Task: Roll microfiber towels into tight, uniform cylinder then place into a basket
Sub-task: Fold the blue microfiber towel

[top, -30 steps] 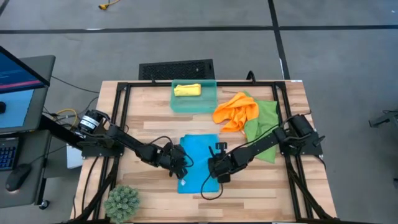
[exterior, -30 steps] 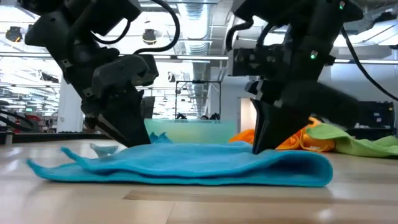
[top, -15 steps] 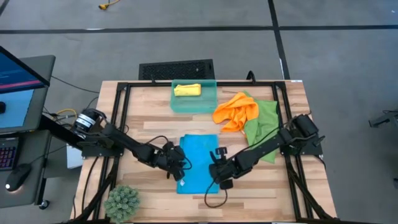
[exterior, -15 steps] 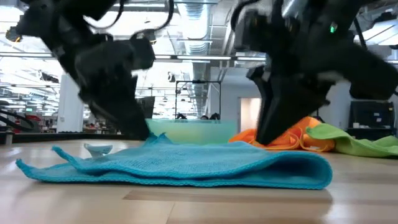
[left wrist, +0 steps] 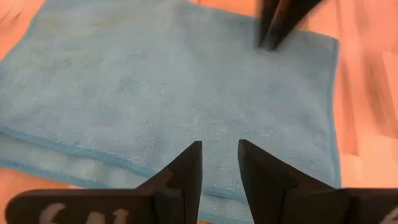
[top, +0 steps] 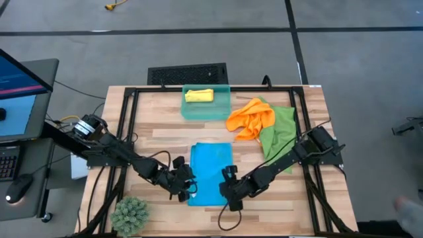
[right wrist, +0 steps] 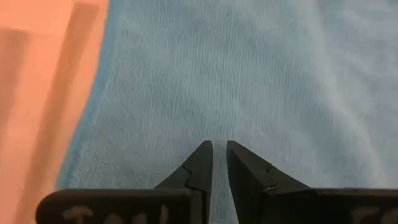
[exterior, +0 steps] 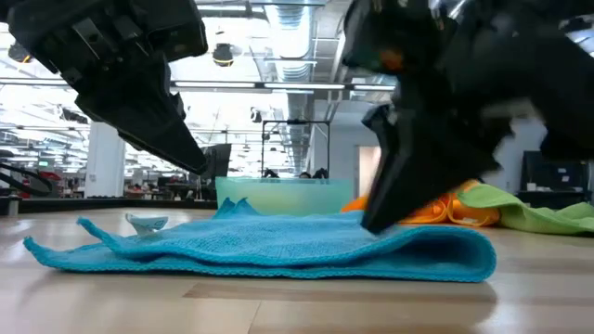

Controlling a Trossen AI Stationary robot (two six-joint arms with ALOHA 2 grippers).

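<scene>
Bright blue microfiber towel [top: 210, 173] lies folded flat on the wooden table [top: 158, 135], near its front edge. The left gripper [top: 188, 190] is at the towel's near left corner, its fingers [left wrist: 186, 174] slightly parted above the cloth, holding nothing. The right gripper [top: 227, 192] is at the near right edge, fingers nearly together and empty. A rolled yellow towel [top: 199, 96] sits in the translucent teal basket [top: 206, 111] at the far side; orange [top: 251, 119] and green [top: 277, 132] towels lie crumpled to the right.

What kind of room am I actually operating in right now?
Probably a large open robotics lab or industrial workspace: a grey concrete floor surrounds the table, exposed ducts and ceiling lights stretch far back in the low view, and a computer desk with a lit monitor stands beside the rig.
</scene>
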